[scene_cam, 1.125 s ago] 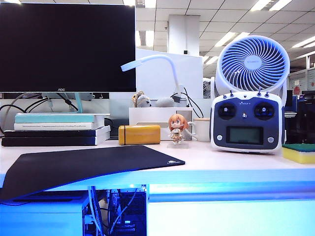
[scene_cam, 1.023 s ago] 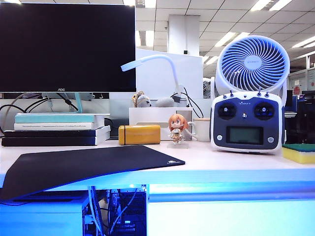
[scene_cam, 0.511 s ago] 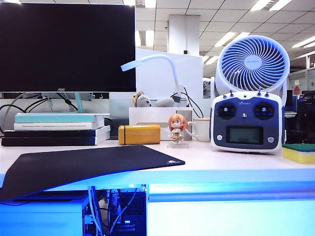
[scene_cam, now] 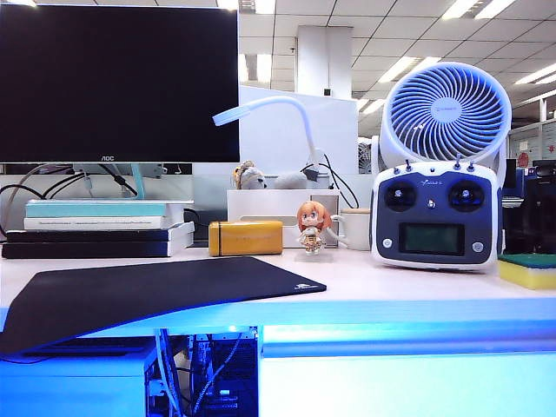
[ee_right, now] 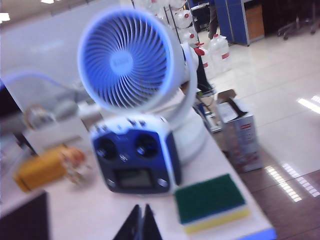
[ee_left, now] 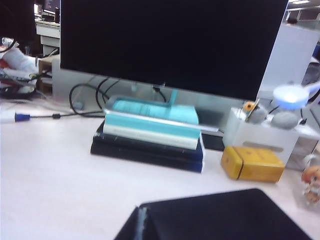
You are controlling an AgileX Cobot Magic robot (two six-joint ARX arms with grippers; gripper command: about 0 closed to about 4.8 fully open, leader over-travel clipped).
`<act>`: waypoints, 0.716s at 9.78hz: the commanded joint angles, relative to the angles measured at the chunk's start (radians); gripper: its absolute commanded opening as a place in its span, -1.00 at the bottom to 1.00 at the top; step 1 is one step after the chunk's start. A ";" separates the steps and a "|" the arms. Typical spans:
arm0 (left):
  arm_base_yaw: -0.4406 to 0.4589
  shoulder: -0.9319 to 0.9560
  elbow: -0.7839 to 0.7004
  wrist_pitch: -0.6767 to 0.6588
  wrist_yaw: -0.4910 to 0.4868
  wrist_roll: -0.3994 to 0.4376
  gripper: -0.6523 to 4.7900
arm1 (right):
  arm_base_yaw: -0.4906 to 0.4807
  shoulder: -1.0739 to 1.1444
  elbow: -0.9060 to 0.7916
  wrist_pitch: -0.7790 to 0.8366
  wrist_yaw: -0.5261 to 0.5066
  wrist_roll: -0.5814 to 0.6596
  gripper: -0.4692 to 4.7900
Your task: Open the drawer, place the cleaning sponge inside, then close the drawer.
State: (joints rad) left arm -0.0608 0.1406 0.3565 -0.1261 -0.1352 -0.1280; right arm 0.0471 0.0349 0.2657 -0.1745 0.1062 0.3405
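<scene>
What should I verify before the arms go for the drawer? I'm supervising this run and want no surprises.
1. Drawer shut, front panel unobstructed: ok.
2. Cleaning sponge lying free on the desk's right end, green side up: ok.
3. Right gripper empty, fingertips together, hanging short of the sponge: ok.
4. Left gripper over the black mat: shut.
5. Remote controller beside the sponge, not touching it: ok.
6. A handle on the drawer: not ok, none visible.
</scene>
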 commanded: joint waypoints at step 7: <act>-0.120 0.727 0.732 -0.114 0.314 0.075 -0.78 | 0.001 0.362 0.252 0.119 -0.055 0.193 -0.84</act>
State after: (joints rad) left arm -0.1532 0.8513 1.0637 -0.2050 0.1734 -0.0734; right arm 0.0460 0.3843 0.5091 -0.0967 0.0677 0.5117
